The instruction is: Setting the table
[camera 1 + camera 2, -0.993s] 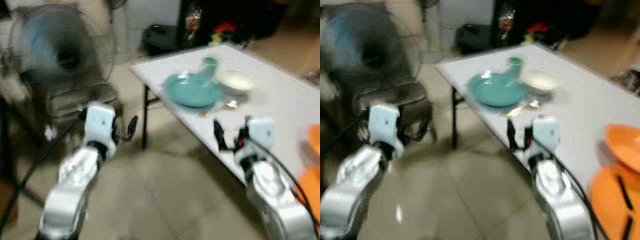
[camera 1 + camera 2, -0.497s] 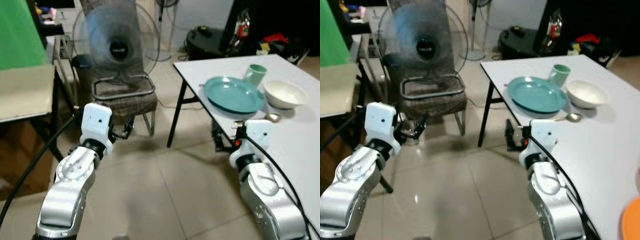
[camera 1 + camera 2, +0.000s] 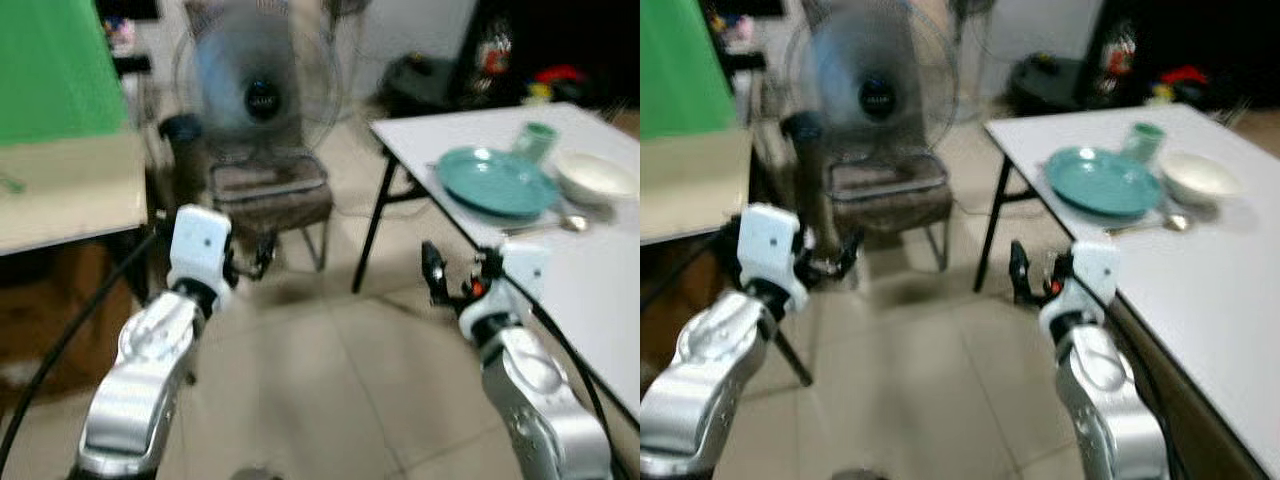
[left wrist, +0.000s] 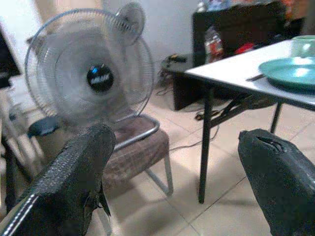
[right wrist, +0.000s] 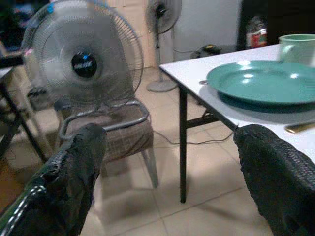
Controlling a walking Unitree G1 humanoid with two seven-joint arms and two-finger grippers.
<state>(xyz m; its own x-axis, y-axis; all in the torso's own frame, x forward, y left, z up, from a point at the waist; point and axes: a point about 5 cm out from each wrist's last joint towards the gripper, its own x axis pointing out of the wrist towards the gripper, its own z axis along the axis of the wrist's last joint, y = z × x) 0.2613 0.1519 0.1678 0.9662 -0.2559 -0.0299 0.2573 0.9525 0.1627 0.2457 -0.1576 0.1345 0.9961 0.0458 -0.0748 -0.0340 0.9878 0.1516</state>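
Since half a second ago our head camera has swung a little, so the white rectangular table (image 3: 1200,250) and its dishes sit further toward our right in the picture and the scene has gone soft with blur; the things themselves lie as they did.

On the table's near corner we see the round teal plate (image 3: 1103,182), with the pale green cup (image 3: 1145,140) just behind it and the white bowl (image 3: 1200,178) just beside it on the right. A thin metal spoon (image 3: 1152,224) lies in front of the bowl (blurred, so we cannot make out its shape well). The table's far right side is cut off by the picture edge.

Our left gripper (image 3: 262,255) hangs over the tiled floor (image 3: 930,380) in front of the brown cushioned metal-frame chair (image 3: 885,190), fingers (image 4: 74,172) spread wide and holding nothing. Our right gripper (image 3: 1020,272) hovers just off the table's near edge, fingers (image 5: 275,172) likewise spread apart and empty.

In front of the chair's backrest stands a grey pedestal fan (image 3: 878,75), its blades a smear. A green panel (image 3: 680,65) fills the upper left, above a beige tabletop (image 3: 70,190) that is only partly in frame.
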